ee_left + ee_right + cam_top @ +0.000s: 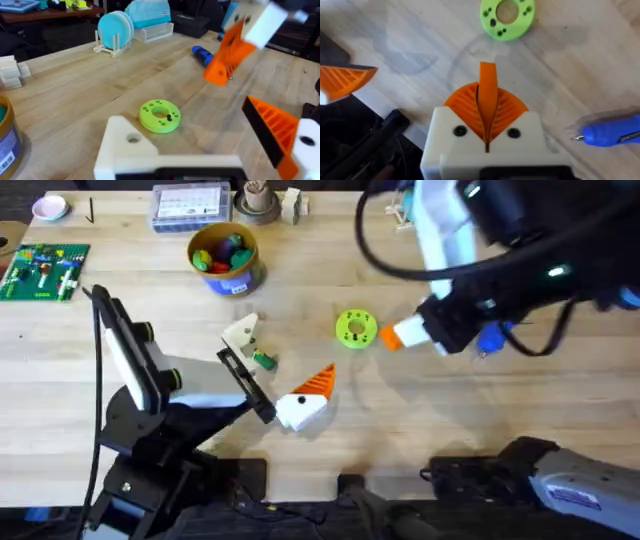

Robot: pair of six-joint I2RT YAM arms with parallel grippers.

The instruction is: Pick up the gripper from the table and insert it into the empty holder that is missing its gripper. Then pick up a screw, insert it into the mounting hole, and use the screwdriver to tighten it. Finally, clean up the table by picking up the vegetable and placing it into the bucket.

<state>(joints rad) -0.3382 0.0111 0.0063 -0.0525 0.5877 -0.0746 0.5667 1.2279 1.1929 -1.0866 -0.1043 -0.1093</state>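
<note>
My right gripper [392,336] [487,107] is shut on the gripper [488,80], a small orange wedge standing up between its ribbed orange pads, just right of the lime-green disc [355,328] [507,17]. My left gripper [285,352] [200,130] lies open low over the table: one finger is a bare white holder [241,333] [127,145], the other carries an orange pad [320,380] [272,127]. The green vegetable [263,360] lies next to the bare white holder. The blue screwdriver [490,340] [202,54] [612,132] lies on the table, partly under the right arm. The bucket [227,258] stands behind.
A green board [45,270] lies at the far left, with a clear parts box [190,205], a white bowl [50,207] and a cup [258,200] along the back edge. A rack of blue discs [115,30] stands farther back. Bare wood lies in front of the disc.
</note>
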